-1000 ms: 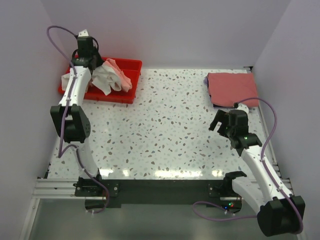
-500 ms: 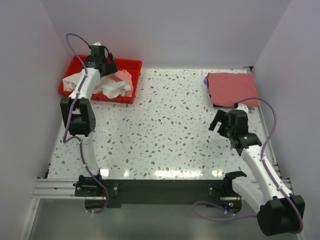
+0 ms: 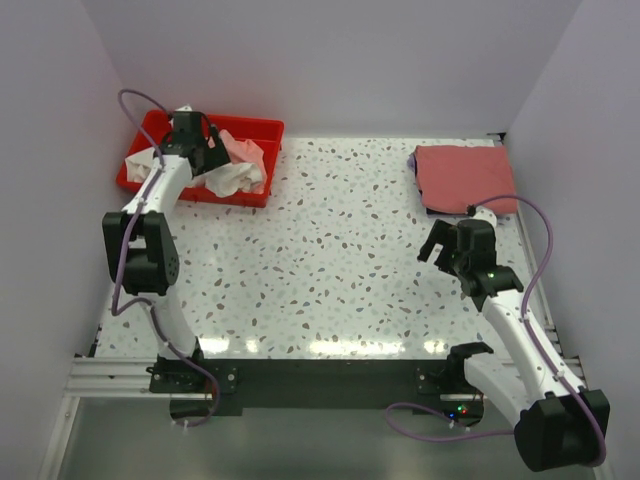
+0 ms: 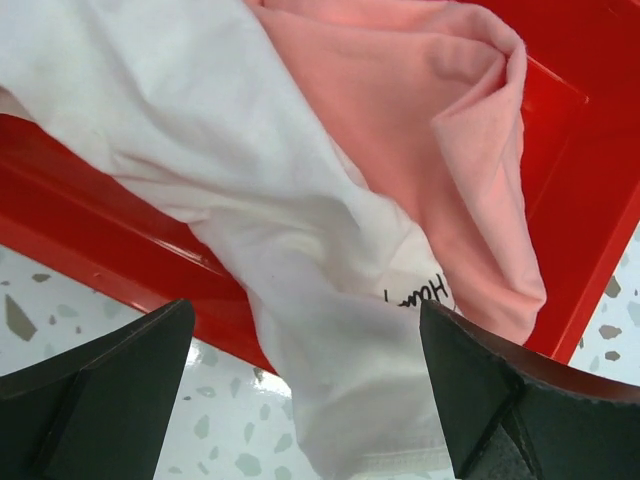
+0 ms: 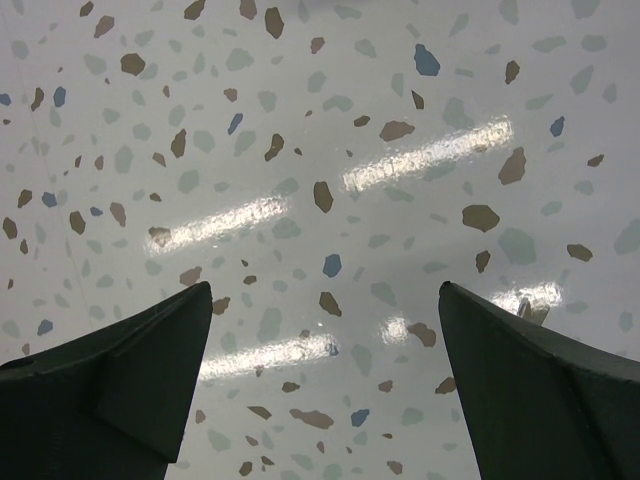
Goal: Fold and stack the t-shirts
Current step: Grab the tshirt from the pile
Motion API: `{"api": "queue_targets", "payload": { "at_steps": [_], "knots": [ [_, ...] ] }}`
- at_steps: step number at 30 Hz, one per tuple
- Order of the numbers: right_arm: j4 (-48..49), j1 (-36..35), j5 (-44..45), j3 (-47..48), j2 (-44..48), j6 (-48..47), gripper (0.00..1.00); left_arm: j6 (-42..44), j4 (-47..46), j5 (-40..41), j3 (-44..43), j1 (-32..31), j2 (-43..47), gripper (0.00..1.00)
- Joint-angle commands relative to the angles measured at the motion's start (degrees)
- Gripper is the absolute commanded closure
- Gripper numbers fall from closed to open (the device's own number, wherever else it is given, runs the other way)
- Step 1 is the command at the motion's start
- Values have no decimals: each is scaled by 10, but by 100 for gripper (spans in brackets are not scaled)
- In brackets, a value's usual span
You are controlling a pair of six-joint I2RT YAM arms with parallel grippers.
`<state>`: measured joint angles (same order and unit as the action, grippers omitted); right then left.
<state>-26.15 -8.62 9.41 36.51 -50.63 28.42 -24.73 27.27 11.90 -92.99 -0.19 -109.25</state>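
Observation:
A white t-shirt (image 4: 250, 230) and a pale pink t-shirt (image 4: 430, 130) lie crumpled in the red tray (image 3: 262, 128) at the back left; the white one (image 3: 235, 180) hangs over the tray's front wall. My left gripper (image 3: 208, 152) hovers open just above them, its jaws wide with nothing held (image 4: 305, 400). A dusty-red t-shirt (image 3: 463, 176) lies folded flat at the back right. My right gripper (image 3: 448, 250) is open over bare table (image 5: 320, 400), a little in front of that shirt.
The speckled tabletop (image 3: 340, 260) stretches between the tray and the folded shirt. Walls close in on the left, back and right. Both arm bases sit on the dark rail (image 3: 320, 385) at the near edge.
My left gripper has opened and let go of the shirts it was lifting; they dropped back into the tray. The right arm has not moved.

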Motion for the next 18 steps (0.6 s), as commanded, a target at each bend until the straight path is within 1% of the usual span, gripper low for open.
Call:
{"api": "queue_targets", "payload": {
  "at_steps": [1,3,6,9,10,11,12,15,18],
  "knots": [
    [1,-1,-1,9,4,-1,1,-15,-22,-56,-29,2,-34,0],
    [2,0,1,9,7,-2,1,-20,-5,-56,-59,2,-68,0],
    [1,0,6,8,11,-2,1,-18,-7,-53,-62,2,-86,6],
    [0,-1,8,8,11,-3,1,-22,-5,-53,-61,2,-91,33],
    [0,-1,8,8,11,-2,1,-23,-3,-48,-61,2,-90,52],
    [0,-1,9,8,10,-2,1,-22,-3,-46,-61,2,-84,62],
    [0,0,8,9,9,-1,1,-20,-2,-42,-61,2,-80,75],
    [0,-1,8,9,6,-2,1,-18,0,-22,-64,2,-55,86],
    [0,-1,6,9,7,-1,1,-16,6,-18,-74,2,-28,87]
  ]
}}
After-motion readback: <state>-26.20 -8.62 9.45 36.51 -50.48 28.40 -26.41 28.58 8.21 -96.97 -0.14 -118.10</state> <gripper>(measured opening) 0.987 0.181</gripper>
